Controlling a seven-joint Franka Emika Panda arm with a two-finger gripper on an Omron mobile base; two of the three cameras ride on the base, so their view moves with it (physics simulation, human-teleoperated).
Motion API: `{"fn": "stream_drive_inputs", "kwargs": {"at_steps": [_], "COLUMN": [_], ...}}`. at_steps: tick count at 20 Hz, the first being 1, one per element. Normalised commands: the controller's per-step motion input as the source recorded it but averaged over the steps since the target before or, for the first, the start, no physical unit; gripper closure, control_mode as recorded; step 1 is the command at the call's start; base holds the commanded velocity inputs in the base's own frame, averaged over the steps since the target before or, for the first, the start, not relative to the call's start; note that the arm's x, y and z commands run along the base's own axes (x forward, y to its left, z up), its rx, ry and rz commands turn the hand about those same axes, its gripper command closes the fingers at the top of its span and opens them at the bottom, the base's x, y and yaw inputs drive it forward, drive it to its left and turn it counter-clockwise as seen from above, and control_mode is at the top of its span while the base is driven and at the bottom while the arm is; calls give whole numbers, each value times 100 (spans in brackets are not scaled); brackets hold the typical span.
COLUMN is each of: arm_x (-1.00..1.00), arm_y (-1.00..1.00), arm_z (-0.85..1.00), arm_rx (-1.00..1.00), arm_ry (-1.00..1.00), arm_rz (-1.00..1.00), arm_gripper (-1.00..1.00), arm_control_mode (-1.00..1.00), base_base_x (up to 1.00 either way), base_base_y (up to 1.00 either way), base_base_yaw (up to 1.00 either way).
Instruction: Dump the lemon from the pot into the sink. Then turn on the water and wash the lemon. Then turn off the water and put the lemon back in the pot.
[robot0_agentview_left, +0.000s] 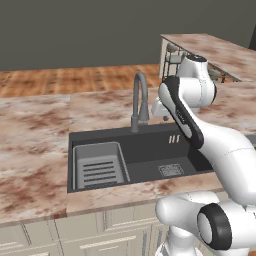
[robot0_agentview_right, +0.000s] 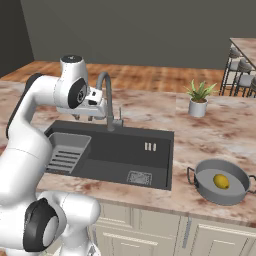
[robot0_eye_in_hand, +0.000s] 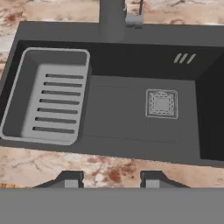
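Observation:
The lemon (robot0_agentview_right: 221, 181) lies inside the dark grey pot (robot0_agentview_right: 220, 198), which stands on the counter to the right of the sink (robot0_agentview_right: 120, 150). The sink's basin (robot0_agentview_left: 145, 150) is dry, and no stream falls from the arched faucet (robot0_agentview_right: 106, 97). My gripper (robot0_agentview_right: 79, 118) hangs above the sink's left half, beside the faucet and far from the pot. In the hand view my gripper (robot0_eye_in_hand: 111, 181) is open over the counter's front edge, with nothing between its fingertips (robot0_eye_in_hand: 72, 179). It looks down at the sink (robot0_eye_in_hand: 122, 109) and the drain grate (robot0_eye_in_hand: 162, 104).
A lighter grey ribbed rack (robot0_agentview_left: 98, 167) fills the sink's left end. A small white pot with a green plant (robot0_agentview_right: 198, 100) stands on the counter behind the dark pot. Bar stools (robot0_agentview_right: 240, 70) stand by a raised counter at the far right.

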Motion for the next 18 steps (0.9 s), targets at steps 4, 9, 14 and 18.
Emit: {"fn": "stream_drive_inputs", "kwargs": {"at_steps": [4,9,14,18], "arm_x": [-7,-19,-18,-22], "arm_y": [-8,-24,-27,-28], "arm_z": [0,0,0,-1], "arm_rx": [0,2,3,4], "arm_ry": [0,0,0,0], "arm_rz": [0,-5,-11,-17], "arm_gripper": [-100,-100,-100,-100], "arm_control_mode": [-100,-100,-100,-100], "base_base_x": [0,0,0,0], "base_base_y": [0,0,0,0], "base_base_yaw": [0,0,0,0]}}
